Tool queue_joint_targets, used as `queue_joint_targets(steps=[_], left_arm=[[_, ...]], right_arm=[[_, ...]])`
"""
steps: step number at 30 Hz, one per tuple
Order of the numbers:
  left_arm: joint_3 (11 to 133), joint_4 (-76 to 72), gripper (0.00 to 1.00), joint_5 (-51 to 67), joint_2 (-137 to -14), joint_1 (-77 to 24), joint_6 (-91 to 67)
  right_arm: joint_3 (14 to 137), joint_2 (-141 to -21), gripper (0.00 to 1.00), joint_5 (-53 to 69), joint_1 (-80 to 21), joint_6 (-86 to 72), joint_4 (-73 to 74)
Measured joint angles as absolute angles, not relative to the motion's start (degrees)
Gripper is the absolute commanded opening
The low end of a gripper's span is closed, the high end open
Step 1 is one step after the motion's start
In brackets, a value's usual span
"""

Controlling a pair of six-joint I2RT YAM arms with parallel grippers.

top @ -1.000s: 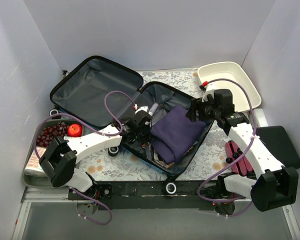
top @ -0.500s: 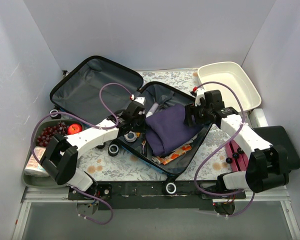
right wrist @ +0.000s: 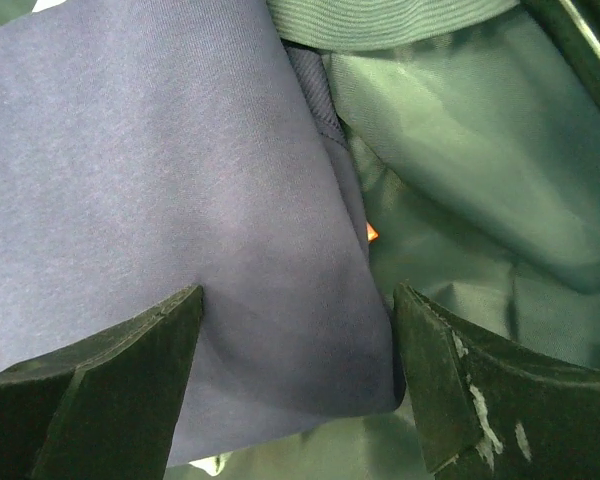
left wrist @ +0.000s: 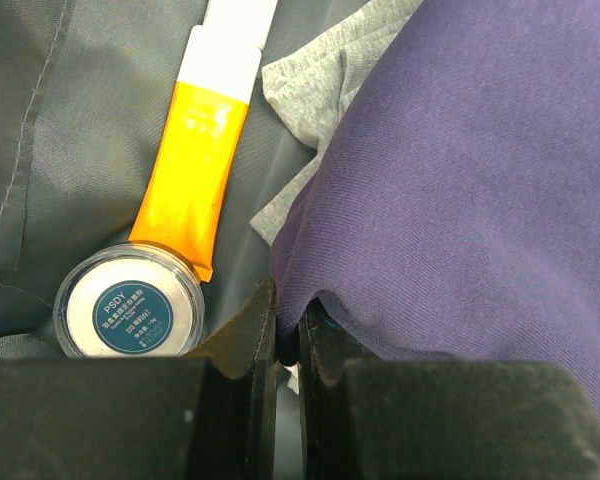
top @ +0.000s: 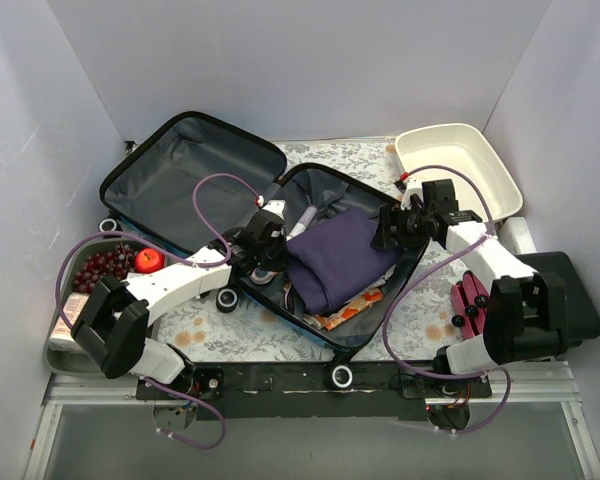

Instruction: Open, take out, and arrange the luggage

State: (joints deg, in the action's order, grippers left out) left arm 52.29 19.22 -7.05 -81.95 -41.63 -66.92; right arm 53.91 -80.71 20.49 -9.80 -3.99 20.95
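- Counter (top: pixel 230 325), floral-patterned top: carries everything below.
- Small bright blue hard-shell luggage (top: pixel 180 185) with black trim and dark grey fabric lining: lies open flat across the middle of the counter. The lid half lies toward the far left and the packed half sits nearer, right of centre.
- Deep purple folded fabric garment (top: pixel 335 262): in the packed half, on top of the other contents. A flat orange-patterned item shows under its near edge.
- White rectangular plastic tub (top: pixel 458 170): far right corner of the counter, apart from the luggage.
- Right fingers (right wrist: pixel 120 370): spread wide and released, one on each side of a corner of the purple garment, inside the right wall of the luggage.
- Left fingers (left wrist: pixel 245 330): clenched at the garment's left edge, with a fold of the purple hem pinched at the tips.
- Orange squeeze tube with white cap (left wrist: pixel 190 190): lies on the lining beside the garment.
- Round white jar with dark blue label (left wrist: pixel 128 315): touches the tube's crimped end, just left of the left fingers.
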Motion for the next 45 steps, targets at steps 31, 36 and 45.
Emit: queue_joint_targets(steps=[31,36,45], left_arm=[[49.84,19.99,0.00,-9.61,-79.70,-41.45,-67.20],[49.84,20.05,0.00,-9.67,-77.17,-41.43,-67.48],[51.11,18.96,0.00,-9.45,-75.11,-41.36,-67.31]], right_arm=[[54.46,-84.88,0.01,31.70,-14.13,3.14,17.47],[54.46,-77.76,0.01,20.73,-19.29,3.68,19.49],[54.43,-68.31,0.01,8.54,-25.10,6.55,18.24]])
